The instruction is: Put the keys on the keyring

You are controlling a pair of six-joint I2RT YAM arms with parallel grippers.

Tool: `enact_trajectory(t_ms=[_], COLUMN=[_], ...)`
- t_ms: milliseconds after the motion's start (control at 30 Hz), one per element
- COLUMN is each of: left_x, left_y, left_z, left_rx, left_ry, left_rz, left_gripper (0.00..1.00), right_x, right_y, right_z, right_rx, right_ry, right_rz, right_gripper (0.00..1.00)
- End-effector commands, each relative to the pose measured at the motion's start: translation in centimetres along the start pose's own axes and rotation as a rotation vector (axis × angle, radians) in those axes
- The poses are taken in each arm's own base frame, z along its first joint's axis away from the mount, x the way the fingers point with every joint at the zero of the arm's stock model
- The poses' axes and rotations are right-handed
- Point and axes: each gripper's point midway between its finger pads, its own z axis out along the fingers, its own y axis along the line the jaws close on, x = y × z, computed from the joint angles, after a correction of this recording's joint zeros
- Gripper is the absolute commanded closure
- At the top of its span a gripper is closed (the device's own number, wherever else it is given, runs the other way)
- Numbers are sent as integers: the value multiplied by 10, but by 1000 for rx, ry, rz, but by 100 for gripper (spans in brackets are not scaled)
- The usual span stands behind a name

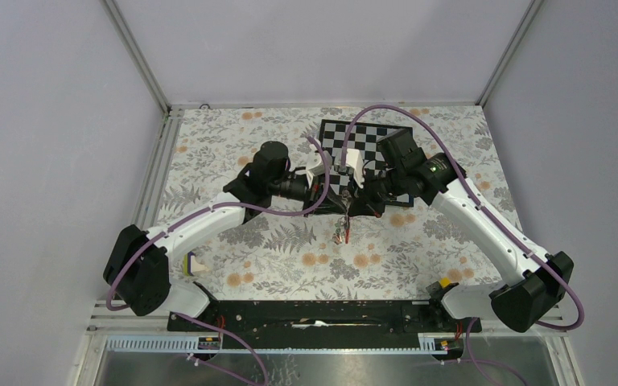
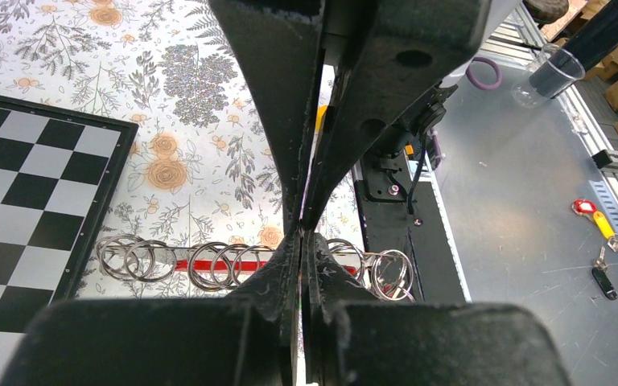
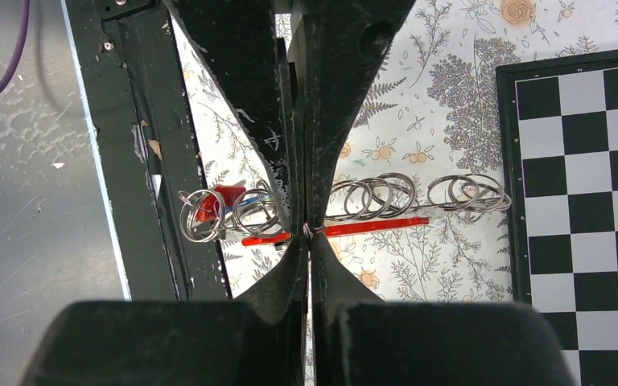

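Observation:
Both grippers meet tip to tip above the middle of the table. My left gripper (image 1: 334,195) (image 2: 302,235) and my right gripper (image 1: 356,195) (image 3: 307,232) are both shut on the middle of a chain of several steel keyrings (image 1: 342,227). The chain stretches roughly level, front to back, between them with a red strip (image 3: 374,227) alongside it. The rings show behind the jaws in the left wrist view (image 2: 225,264) and the right wrist view (image 3: 374,195). A red key tag (image 3: 219,199) sits in the rings at the chain's front end, with a bit of blue beside it. No green tag shows.
A black-and-white checkerboard (image 1: 370,137) lies at the back of the floral cloth. A yellow-and-white block (image 1: 195,263) lies near the left arm's base, another (image 1: 444,283) near the right base. Loose coloured key tags (image 2: 603,227) lie on the grey bench beyond the black rail (image 2: 394,193).

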Motion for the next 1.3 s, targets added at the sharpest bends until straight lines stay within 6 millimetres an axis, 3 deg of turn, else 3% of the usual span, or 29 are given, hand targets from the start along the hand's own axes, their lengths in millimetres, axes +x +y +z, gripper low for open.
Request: enact_trajectory(t_ms=[0, 67, 300, 467, 833, 1067, 1267], left_x=[-18, -21, -44, -45, -42, -48, -49], left_y=[-6, -8, -15, -19, -19, -22, -21], left_z=[0, -2, -16, -18, -17, -17, -17], left_rx=[44, 49, 83, 93, 99, 110, 110], left_ry=[-47, -56, -112, -115, -111, -124, -130], left_rz=[43, 40, 16, 12, -4, -3, -12], left_gripper=[100, 100, 100, 100, 100, 100, 100], right_x=[-14, -12, -13, -18, -21, -13, -13], right_y=[1, 0, 4, 11, 11, 12, 13], right_z=[-6, -6, -11, -11, -8, 0, 4], right_rx=[23, 29, 18, -20, -30, -54, -77], right_ry=[-56, -61, -129, -214, -246, -240, -246], right_rz=[-35, -30, -47, -89, -105, -83, -66], right_gripper=[100, 97, 74, 67, 68, 85, 87])
